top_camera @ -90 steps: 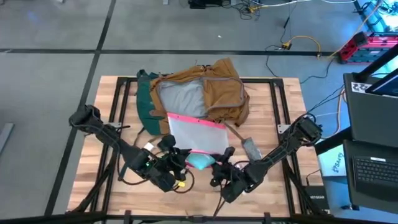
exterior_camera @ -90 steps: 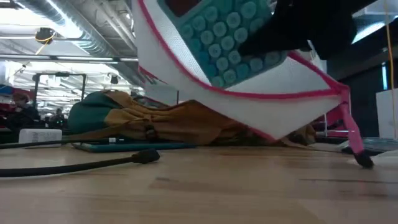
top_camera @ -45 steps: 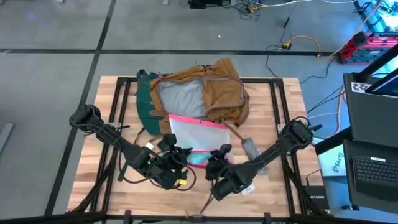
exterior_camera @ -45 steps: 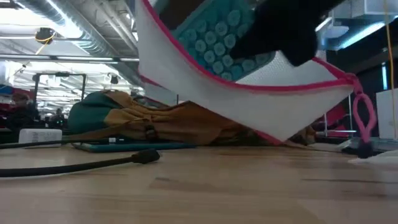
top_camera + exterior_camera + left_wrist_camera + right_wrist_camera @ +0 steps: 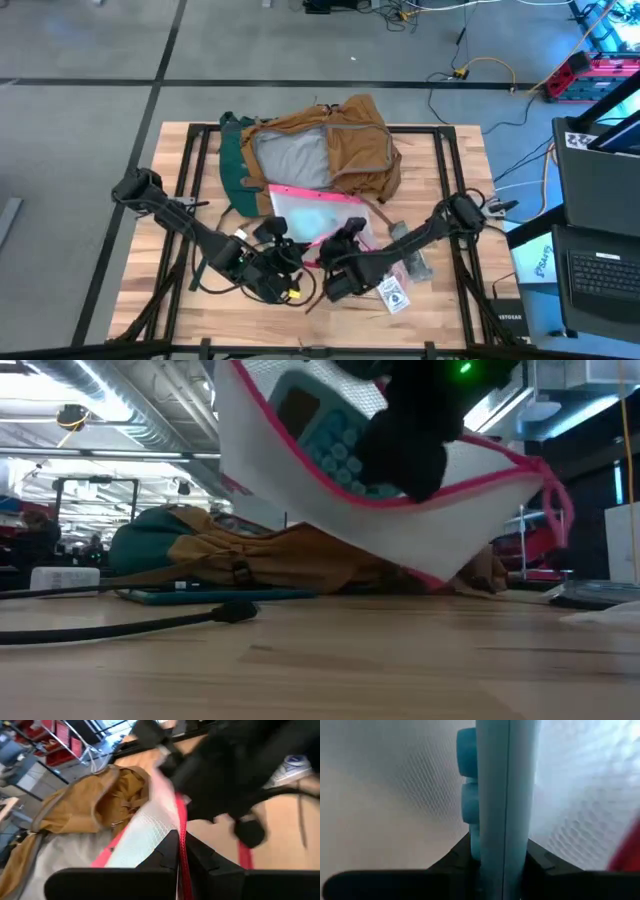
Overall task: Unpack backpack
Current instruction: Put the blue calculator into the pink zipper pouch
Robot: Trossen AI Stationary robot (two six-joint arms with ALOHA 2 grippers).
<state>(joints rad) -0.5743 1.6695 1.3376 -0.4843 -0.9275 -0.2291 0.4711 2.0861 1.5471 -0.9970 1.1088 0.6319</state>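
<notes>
The backpack (image 5: 315, 155) lies flat at the far middle of the tabletop (image 5: 150, 270), its tan-brown fabric spread open so that the grey inner lining (image 5: 290, 158) faces up, with the dark teal-green panel and straps toward the far left side. In the low view it shows as a low tan mound with a teal hump at one end, behind the lifted pouch.

Just in front of the backpack, toward the near middle of the tabletop, both arms meet at a clear pouch with a pink edge (image 5: 315, 215). The left gripper (image 5: 181, 851) pinches the pouch's pink edge between its narrow, closed-down fingers, as the left wrist view shows the pink band running straight between them. The right gripper (image 5: 492, 855) is clamped on a light blue calculator (image 5: 492, 790) inside the pouch's open mouth, the slim body standing edge-on between its fingers with round blue keys along one side. In the low view the pouch hangs clear of the wood, tilted, with the calculator's keys and dark display showing in the pouch's open mouth.

On the near right part of the tabletop, beside the right arm, lie a small white card (image 5: 392, 295) with a dark mark and a grey, flat packet (image 5: 408, 258). A black cable (image 5: 130, 624) runs across the wood in the low view. Beyond the right edge of the tabletop a laptop (image 5: 600, 270) stands on a dark surface.
</notes>
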